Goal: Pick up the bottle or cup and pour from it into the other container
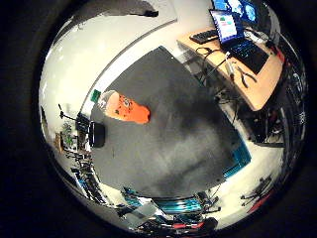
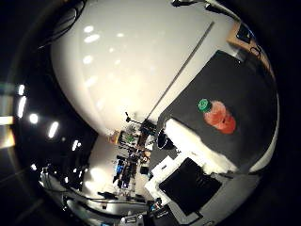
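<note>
An orange bottle (image 1: 126,108) with a green cap stands on a dark grey table (image 1: 183,144), near one edge of it. A black cup (image 1: 96,135) stands a little apart from the bottle, close to the table's corner. My right hand (image 2: 195,162) hangs well above the table, far from both. Only a white finger (image 2: 200,146) and a black part of the palm show, and the finger looks straight. Nothing is held in the hand.
A wooden desk (image 1: 260,87) with an open laptop (image 1: 235,34), a keyboard and pliers stands beside the table. Teal frames (image 1: 240,158) run under the table's edges. Tripods and equipment stand on the pale floor (image 1: 74,54) past the cup.
</note>
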Available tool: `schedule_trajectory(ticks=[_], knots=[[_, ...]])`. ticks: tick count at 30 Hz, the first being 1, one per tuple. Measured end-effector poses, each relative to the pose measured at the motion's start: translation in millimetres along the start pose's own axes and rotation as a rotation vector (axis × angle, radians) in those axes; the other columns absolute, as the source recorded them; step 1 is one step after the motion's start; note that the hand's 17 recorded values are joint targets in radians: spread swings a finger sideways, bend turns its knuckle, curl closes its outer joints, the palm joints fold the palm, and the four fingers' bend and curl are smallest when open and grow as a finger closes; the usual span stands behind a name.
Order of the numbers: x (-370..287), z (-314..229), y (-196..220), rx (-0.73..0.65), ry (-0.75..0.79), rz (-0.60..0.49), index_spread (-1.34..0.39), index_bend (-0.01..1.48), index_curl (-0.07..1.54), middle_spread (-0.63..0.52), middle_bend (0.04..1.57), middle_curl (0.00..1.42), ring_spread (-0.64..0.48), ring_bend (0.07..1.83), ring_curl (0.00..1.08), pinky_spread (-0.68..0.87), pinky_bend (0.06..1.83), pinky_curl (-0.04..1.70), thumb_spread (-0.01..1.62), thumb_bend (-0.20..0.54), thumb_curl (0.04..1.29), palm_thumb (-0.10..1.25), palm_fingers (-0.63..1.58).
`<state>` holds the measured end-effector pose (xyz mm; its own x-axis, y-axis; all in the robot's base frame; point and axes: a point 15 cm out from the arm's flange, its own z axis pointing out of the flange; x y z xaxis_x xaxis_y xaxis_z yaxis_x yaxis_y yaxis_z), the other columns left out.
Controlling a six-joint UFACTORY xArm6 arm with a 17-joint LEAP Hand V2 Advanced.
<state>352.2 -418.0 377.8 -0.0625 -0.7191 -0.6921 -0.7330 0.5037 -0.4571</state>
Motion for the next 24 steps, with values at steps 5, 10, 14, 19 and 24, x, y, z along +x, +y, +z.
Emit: schedule_trajectory(ticks=[5, 10, 14, 19, 24], knots=[[16, 13, 14, -0.011, -0.089, 0.011, -0.27, 0.16, 0.29, 0.02, 0.27, 0.35, 0.14, 0.49, 0.21, 0.48, 0.86, 0.00, 1.03, -0.025, 0.40, 0.66, 0.19], [36, 26, 24, -0.021, -0.130, 0.028, -0.27, 0.17, 0.30, 0.03, 0.27, 0.35, 0.15, 0.48, 0.21, 0.47, 0.84, -0.01, 1.01, -0.034, 0.37, 0.62, 0.18], [50, 36, 31, -0.027, -0.152, 0.041, -0.26, 0.16, 0.30, 0.04, 0.27, 0.35, 0.15, 0.46, 0.21, 0.45, 0.82, 0.00, 0.99, -0.031, 0.35, 0.58, 0.17], [62, 48, 34, -0.016, -0.190, 0.061, -0.26, 0.16, 0.29, 0.04, 0.28, 0.35, 0.15, 0.46, 0.21, 0.45, 0.82, 0.00, 0.99, -0.028, 0.33, 0.57, 0.17], [65, 69, 31, -0.004, -0.243, 0.085, -0.26, 0.17, 0.30, 0.04, 0.27, 0.35, 0.16, 0.45, 0.22, 0.45, 0.81, 0.00, 0.98, -0.027, 0.33, 0.57, 0.17]])
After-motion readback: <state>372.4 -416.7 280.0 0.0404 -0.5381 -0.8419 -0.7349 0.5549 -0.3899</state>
